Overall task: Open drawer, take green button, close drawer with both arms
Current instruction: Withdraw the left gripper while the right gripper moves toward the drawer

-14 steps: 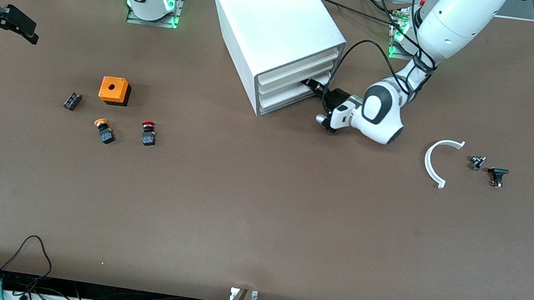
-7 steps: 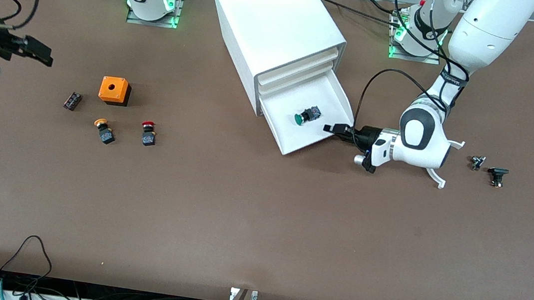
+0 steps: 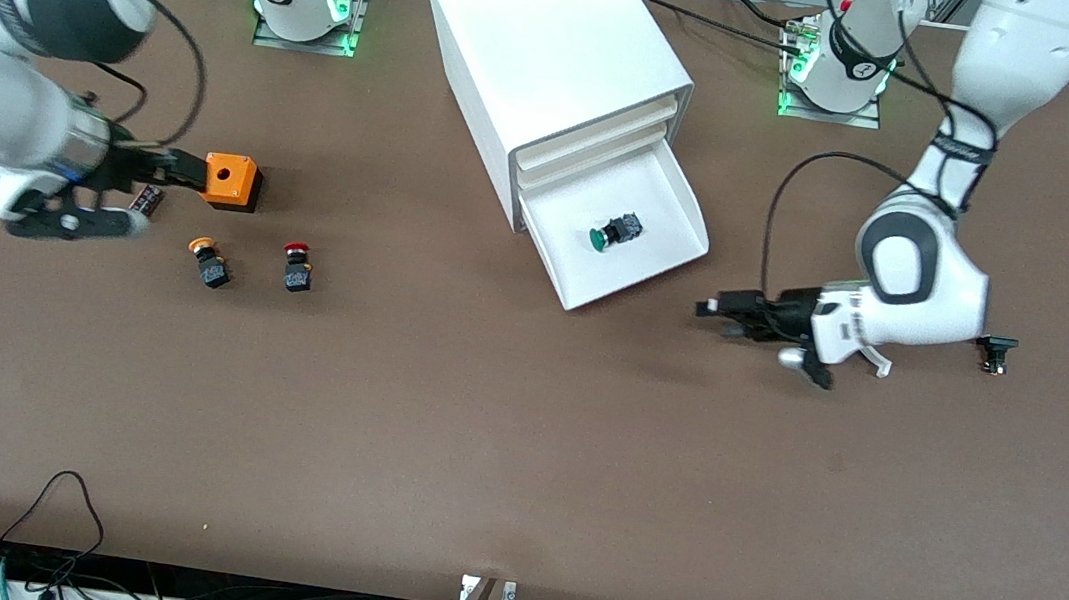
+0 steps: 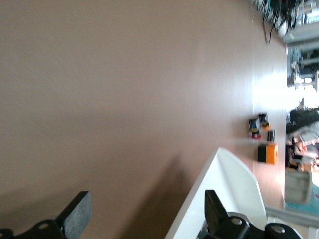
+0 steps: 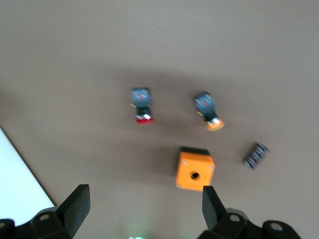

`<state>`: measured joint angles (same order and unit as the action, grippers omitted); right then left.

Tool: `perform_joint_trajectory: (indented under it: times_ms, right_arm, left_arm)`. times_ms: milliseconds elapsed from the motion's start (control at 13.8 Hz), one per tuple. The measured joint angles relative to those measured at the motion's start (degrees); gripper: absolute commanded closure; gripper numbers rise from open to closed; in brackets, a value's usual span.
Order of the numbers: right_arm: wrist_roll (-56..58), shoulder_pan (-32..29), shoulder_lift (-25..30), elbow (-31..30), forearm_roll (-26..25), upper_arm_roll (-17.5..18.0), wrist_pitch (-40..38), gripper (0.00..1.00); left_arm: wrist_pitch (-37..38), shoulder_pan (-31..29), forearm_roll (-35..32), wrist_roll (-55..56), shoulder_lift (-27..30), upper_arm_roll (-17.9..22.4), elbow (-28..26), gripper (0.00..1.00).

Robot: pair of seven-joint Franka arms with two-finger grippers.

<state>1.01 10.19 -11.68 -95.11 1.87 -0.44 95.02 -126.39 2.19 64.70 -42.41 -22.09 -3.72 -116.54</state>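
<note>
Grippers first, working across the front view from the right arm's end of the table. My right gripper [image 3: 162, 167] hangs over the table beside an orange box [image 3: 230, 182], fingers spread wide with nothing between them; its own wrist view shows both finger pads [image 5: 76, 203] far apart. Just by it lies a small dark ribbed part [image 3: 146, 199]. Nearer the front camera than the box sit two spare buttons, an orange-capped one [image 3: 210, 263] and a red-capped one [image 3: 297, 269], close together but not touching.

Mid-table stands the white cabinet [image 3: 552, 60]. Its lowest drawer [image 3: 677, 196] is pulled well out, the two above it are shut. Inside the open drawer, lying on its side on the tray floor, is the green button [image 3: 613, 231], clear of the walls.

Toward the left arm's end, my left gripper [image 3: 709, 313] is just beside the drawer's corner, low over bare table, fingers wide apart and holding nothing. Its wrist view shows the drawer's white rim [image 4: 234, 179] close by one finger. A small black part [image 3: 995, 350] sits past the left arm's wrist.
</note>
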Motion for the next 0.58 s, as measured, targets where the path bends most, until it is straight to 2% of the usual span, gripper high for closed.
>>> perform_joint_trajectory:
  times_ms: [145,362,580]
  right_arm:
    - [-0.02,4.43,-2.68,2.38,0.25,0.19,1.43,0.00]
    - [-0.02,9.50,-6.75,5.92,3.97,0.42,3.74,0.00]
    - [-0.16,13.86,-9.43,7.40,5.63,0.51,5.82,0.00]
  left_arm:
    - [-0.80,-3.48,-3.88,-0.05,4.19,0.09,0.04,0.00]
    - [0.99,-8.44,-22.08,0.37,10.69,0.14,2.28,0.00]
    - [10.85,-10.79,-38.19,1.38,15.26,1.55,9.56,0.00]
